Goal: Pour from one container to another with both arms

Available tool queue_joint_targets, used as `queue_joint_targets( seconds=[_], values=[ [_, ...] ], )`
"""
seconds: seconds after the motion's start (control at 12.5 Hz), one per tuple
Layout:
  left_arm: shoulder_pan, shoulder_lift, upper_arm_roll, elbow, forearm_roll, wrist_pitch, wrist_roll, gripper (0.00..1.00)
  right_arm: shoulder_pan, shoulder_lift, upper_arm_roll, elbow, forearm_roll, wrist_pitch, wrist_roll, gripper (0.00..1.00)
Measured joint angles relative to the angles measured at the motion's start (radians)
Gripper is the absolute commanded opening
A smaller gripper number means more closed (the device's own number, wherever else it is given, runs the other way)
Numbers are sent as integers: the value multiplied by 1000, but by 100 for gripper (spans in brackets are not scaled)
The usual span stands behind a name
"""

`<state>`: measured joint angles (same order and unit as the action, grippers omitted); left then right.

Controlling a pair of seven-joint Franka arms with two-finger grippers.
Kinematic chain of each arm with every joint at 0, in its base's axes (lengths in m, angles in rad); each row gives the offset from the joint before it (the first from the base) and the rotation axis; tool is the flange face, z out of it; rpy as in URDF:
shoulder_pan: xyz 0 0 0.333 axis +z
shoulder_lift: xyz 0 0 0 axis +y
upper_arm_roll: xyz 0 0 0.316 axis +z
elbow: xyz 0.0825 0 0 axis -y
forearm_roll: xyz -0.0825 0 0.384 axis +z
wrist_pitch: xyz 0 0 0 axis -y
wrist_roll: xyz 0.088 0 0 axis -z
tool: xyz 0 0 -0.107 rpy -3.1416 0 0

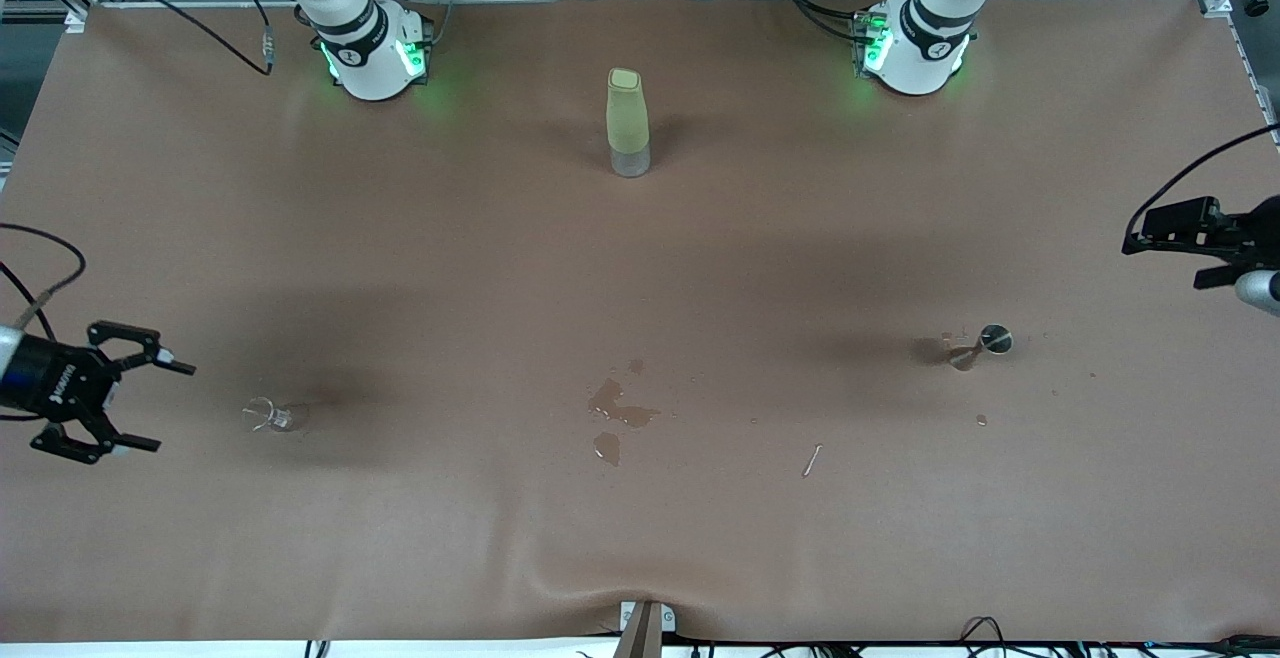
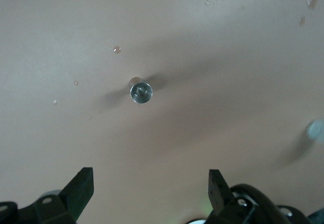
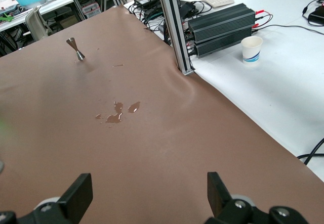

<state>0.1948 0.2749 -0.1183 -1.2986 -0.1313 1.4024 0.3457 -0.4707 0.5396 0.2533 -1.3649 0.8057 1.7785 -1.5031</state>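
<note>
- Spilled puddle [image 1: 618, 416] lies nearest the camera, mid-surface [image 1: 700, 258].
- Glass cup [image 1: 272, 416] stands beside the spread, empty right tool [image 1: 125, 403].
- Jigger [image 1: 980, 346] stands under the spread left tool [image 2: 151, 186].
- Risk: both vessels are tiny, so an off-centre pinch could tip them.

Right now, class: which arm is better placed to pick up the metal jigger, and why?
The left arm. Its left gripper hangs open at the jigger's end of the table. The right gripper, also open, hovers beside the glass cup at the right arm's end.
</note>
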Motion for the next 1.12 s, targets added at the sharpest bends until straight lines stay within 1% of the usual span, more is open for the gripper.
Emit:
queue_joint_targets(
  seconds=[0.16, 0.24, 0.32, 0.4, 0.48, 0.56, 0.72, 0.88, 1.12],
  values=[
    [-59, -40, -12, -19, 82, 0, -157, 100, 8, -35, -4, -24, -16, -6, 43, 100],
    [-98, -58, -14, -22, 130, 0, -210, 100, 23, -53, -20, -36, -25, -12, 72, 100],
    [-128, -75, -15, -23, 161, 0, -238, 100, 57, -75, -61, -50, -28, -21, 103, 100],
    [-142, -89, -15, -25, 176, 0, -247, 100, 106, -99, -118, -64, -29, -29, 129, 100],
    [-142, -98, -12, -27, 180, 0, -248, 100, 160, -123, -177, -75, -29, -35, 148, 100],
    [-137, -104, -2, -29, 181, 0, -246, 100, 206, -147, -224, -84, -30, -37, 167, 100],
    [-125, -124, 11, -40, 181, 0, -243, 100, 268, -204, -284, -111, -38, -37, 226, 100],
    [-123, -170, 12, -86, 180, 17, -246, 100, 297, -259, -310, -144, -75, -37, 282, 100],
    [-120, -263, 12, -190, 167, 48, -302, 100, 317, -326, -321, -170, -176, -41, 432, 100]
  ],
)
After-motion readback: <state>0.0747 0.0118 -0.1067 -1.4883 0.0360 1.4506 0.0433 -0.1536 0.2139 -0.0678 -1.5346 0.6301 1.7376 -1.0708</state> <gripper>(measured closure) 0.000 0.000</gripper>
